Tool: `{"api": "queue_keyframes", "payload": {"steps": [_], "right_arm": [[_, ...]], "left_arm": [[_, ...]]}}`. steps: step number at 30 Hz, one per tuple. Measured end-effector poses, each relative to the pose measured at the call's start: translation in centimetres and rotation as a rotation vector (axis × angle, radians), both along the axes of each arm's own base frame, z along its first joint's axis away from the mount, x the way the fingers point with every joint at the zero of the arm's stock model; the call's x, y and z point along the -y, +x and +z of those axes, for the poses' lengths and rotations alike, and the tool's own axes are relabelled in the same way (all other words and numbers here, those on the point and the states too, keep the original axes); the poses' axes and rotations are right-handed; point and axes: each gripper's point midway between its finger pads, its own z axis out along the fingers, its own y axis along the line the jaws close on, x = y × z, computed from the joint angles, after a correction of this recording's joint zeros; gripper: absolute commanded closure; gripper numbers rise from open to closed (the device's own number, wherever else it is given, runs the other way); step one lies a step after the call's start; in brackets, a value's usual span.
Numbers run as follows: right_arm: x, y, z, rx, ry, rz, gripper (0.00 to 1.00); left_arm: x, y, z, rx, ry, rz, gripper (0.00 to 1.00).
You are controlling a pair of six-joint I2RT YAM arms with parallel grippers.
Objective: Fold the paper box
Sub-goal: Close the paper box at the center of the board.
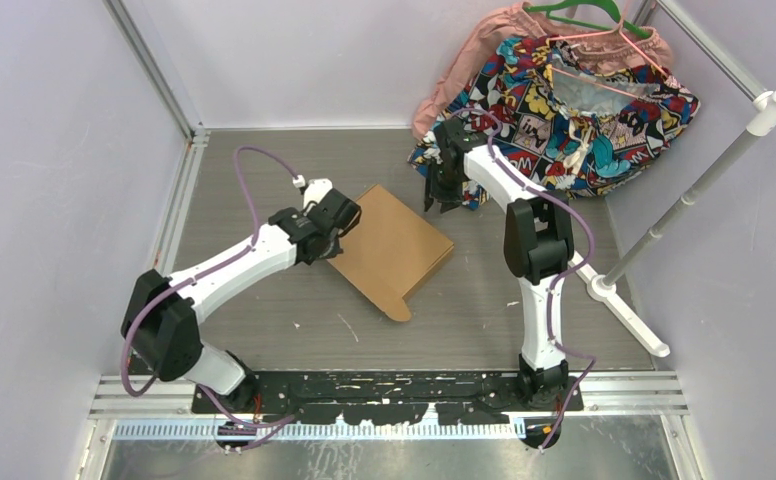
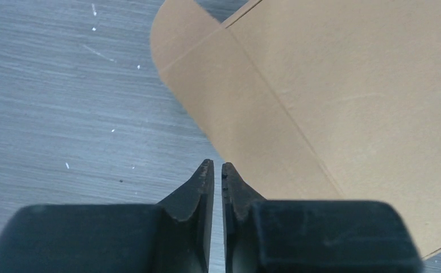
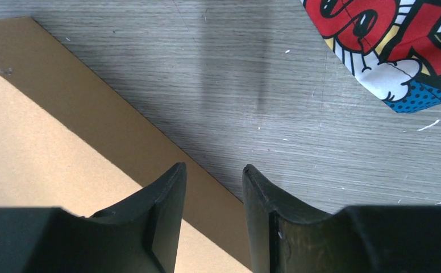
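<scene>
Lying flat on the grey table (image 1: 264, 330), the cardboard box (image 1: 392, 248) sits about mid-table, turned diagonally, between the two arms. A rounded tab (image 1: 397, 309) sticks out from its near corner, toward the arm bases. Top face is plain brown, no print.

Left gripper (image 2: 217, 168) is down at the box's left edge, with its jaws almost together and only a thin slit between them. In the left wrist view the tips sit right where the cardboard edge runs in; can't tell whether any card is caught in the slit. A crease line runs across the cardboard just beyond the tips.

Right gripper (image 3: 213, 170) hangs over the box's far-right edge, jaws apart, nothing between them — the box's side shows through the gap, with bare table only near the tips. In the right wrist view one finger (image 3: 167, 199) overlaps the cardboard edge and the other is over the table. Whether it touches the box can't be told.

Comic-print cloth (image 1: 574, 110) is bunched in the far right corner, just beyond the right gripper, with pink fabric (image 1: 464, 60) behind it. A white pole (image 1: 699, 185) leans along the right side.
</scene>
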Motion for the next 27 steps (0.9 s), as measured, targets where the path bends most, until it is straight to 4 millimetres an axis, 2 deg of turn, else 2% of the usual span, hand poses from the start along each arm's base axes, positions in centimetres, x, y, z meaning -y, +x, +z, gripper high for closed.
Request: {"api": "queue_keyframes", "payload": {"steps": [1, 4, 9, 16, 27], "right_arm": [[0.0, -0.1, -0.1, -0.001, -0.001, 0.001, 0.53], [0.0, -0.5, -0.8, -0.015, -0.007, 0.008, 0.54], [-0.1, -1.3, -1.7, -0.038, -0.013, 0.02, 0.54], [-0.7, -1.7, -2.1, -0.043, -0.009, 0.041, 0.54], [-1.4, -2.8, -3.2, -0.063, -0.012, 0.068, 0.54]], "left_arm": [[0.3, 0.3, 0.1, 0.003, -0.005, 0.0, 0.95], [1.2, 1.1, -0.1, -0.002, -0.015, -0.005, 0.97], [1.8, 1.0, -2.0, -0.054, -0.008, -0.01, 0.98], [1.6, 0.1, -4.0, -0.094, -0.008, -0.003, 1.0], [1.8, 0.6, -7.1, -0.14, 0.034, 0.001, 1.0]]}}
